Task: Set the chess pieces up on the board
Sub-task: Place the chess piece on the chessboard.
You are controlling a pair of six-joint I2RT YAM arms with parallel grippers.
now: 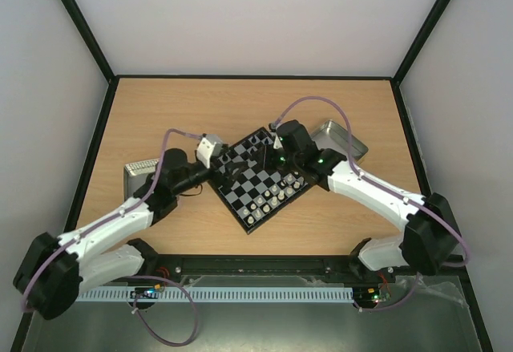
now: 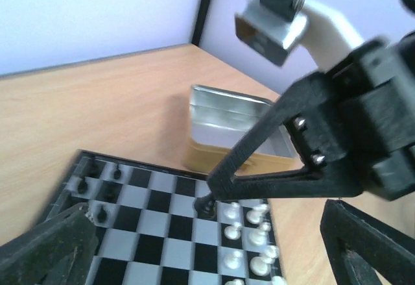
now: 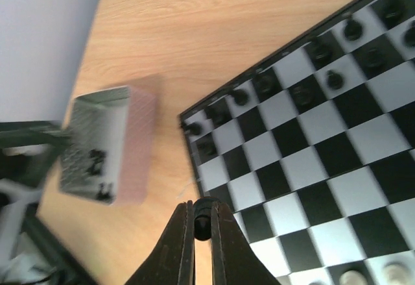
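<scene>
Our right end effector [image 3: 202, 215] is clenched on a small black chessman [image 3: 202, 224], pinched at the very fingertips, low over the board [image 3: 353, 174]. We cannot tell whether the piece touches a square. Our left end effector [image 1: 227, 174] is released, its fingers spread wide around nothing, and it hovers over the board just across from the right one.

We judge the step in hand to be placing this black man. The black chessmen [image 3: 321, 51] stand ahead of the right fingertips along the far edge, while the white chessmen [image 2: 249, 239] stand just beside them. We would therefore carry the piece forward to a free square in the black ranks. To do it well, we should hold it upright, lower it onto the middle of the square and open only a little. Then we lift straight up so the fingers miss the neighbouring pieces. The pieces are tiny and closely set, so a sideways drift could topple several. The left arm is near and should stay out of the path.

The bench [image 3: 214, 32] is flat, pale wood-grain. A tin [image 3: 97, 145] holding a few dark pieces lies ahead and to the side of the right fingertips, and another tin [image 2: 237, 126] sits beyond the board. Plain white walls with black frame posts enclose the bench.
</scene>
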